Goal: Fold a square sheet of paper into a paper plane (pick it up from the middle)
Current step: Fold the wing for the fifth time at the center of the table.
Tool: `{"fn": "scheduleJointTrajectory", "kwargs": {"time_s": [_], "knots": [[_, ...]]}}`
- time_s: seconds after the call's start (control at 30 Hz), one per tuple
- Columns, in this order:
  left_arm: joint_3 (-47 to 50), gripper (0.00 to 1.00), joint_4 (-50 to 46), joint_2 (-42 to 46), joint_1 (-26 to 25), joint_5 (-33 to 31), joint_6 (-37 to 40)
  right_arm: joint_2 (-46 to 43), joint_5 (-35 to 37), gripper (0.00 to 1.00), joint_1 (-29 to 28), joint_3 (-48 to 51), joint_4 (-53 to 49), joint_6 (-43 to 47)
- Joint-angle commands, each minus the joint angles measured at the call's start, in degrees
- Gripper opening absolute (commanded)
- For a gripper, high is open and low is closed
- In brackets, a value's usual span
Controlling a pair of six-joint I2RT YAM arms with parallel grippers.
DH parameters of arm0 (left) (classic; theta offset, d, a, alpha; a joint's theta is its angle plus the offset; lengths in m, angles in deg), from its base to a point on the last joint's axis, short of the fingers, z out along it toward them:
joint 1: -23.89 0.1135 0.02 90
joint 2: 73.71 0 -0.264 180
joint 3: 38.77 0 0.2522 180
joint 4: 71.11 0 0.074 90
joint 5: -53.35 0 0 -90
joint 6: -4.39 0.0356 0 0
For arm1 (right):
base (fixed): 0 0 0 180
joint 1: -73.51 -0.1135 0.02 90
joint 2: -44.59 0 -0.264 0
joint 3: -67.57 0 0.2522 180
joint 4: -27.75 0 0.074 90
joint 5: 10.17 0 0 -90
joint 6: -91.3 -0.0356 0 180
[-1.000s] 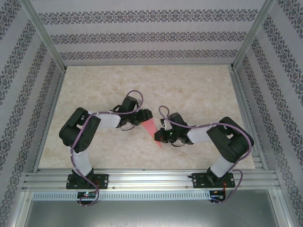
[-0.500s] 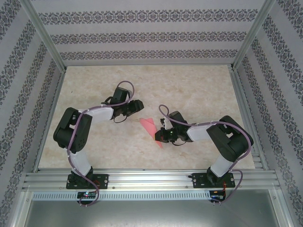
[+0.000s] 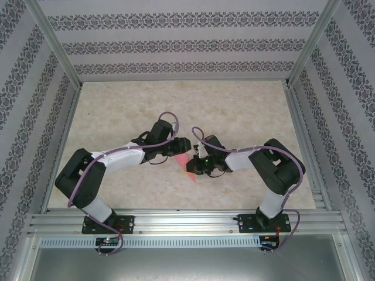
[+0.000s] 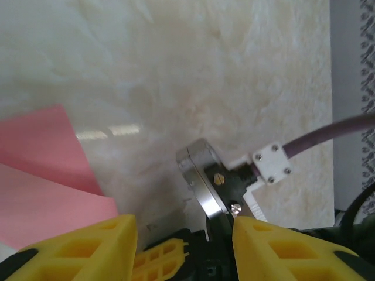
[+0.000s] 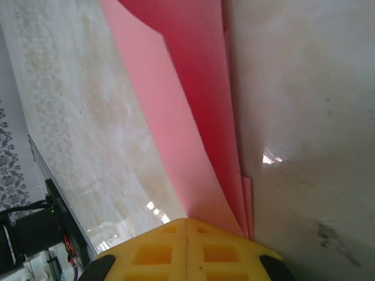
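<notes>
Paper (image 5: pixel 193 105) could rip if the half-open, empty left tool (image 4: pixel 184 234) tugs it, because the right tool (image 5: pixel 186 231) pinches its end tight.

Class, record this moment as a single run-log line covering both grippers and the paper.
right gripper: shut on pink paper | left gripper: open, beside pink paper, holding nothing | pink paper: folded in layers
</notes>
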State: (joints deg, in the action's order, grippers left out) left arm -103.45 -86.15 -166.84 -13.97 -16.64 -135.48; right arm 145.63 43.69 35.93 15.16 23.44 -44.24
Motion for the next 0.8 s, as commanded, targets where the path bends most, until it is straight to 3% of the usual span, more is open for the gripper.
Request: {"fn": "scheduleJointTrajectory", "kwargs": {"time_s": [0.0, 0.33, 0.77], "knots": [[-0.65, 0.46, 4.36, -3.50, -1.85, -1.00, -3.16, 1.91, 4.41, 0.03, -1.09, 0.85, 1.11, -2.84], [-0.15, 0.46, 8.68, -10.42, -1.95, -0.38, -5.50, 1.80, 5.49, 0.04, -1.26, 4.62, 4.93, -4.91], [4.29, 0.44, 7.39, -11.73, -1.84, -6.59, -7.66, -1.23, 6.35, 0.04, -1.33, 6.51, 4.96, -5.85]]}}
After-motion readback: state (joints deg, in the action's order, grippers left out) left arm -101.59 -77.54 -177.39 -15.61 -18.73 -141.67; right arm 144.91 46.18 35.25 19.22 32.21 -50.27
